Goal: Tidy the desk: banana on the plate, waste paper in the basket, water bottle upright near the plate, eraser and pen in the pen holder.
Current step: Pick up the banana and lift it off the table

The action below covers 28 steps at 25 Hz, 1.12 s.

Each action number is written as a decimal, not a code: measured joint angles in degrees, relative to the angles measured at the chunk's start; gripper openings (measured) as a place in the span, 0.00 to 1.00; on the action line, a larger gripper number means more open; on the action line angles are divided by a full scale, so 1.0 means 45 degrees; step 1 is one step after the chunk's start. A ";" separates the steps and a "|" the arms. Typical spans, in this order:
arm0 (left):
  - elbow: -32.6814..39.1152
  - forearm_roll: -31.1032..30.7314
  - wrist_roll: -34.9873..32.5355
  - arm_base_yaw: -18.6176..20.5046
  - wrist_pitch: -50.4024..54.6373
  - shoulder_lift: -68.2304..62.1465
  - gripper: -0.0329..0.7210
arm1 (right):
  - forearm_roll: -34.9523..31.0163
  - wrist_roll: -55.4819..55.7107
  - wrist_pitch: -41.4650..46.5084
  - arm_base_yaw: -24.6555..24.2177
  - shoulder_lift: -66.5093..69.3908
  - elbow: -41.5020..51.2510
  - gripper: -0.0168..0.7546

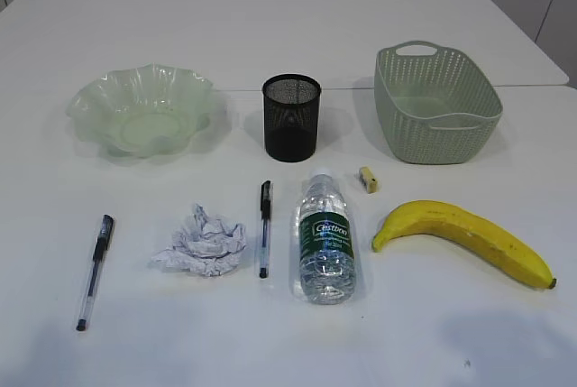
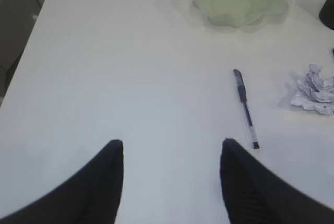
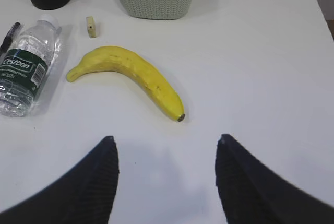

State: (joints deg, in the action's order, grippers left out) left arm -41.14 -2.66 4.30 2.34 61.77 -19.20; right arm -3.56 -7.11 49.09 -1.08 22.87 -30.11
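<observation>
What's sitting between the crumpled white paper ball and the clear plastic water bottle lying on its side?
A black-capped pen, lying lengthwise on the white tabletop, apart from both the crumpled paper ball and the fallen bottle. The exterior view shows it.

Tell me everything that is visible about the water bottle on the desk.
The water bottle is small, of clear ribbed plastic, with a dark green label with white lettering around its middle and a white cap pointing toward the pen holder. It looks about full of water. It lies on its side on the white desk, not upright. A pen lies to its left, the banana to its right and the eraser near its cap; none touches it. No jaws hold it.
</observation>
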 joint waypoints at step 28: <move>-0.0272 0.2196 0.0510 0.0000 -0.1161 -0.3768 0.59 | 0.0462 -0.2140 0.1390 0.0401 1.2903 -0.6901 0.59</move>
State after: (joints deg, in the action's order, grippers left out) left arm -42.36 7.22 6.59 2.34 56.54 -36.16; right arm -1.48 -16.74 55.35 0.72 80.93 -61.17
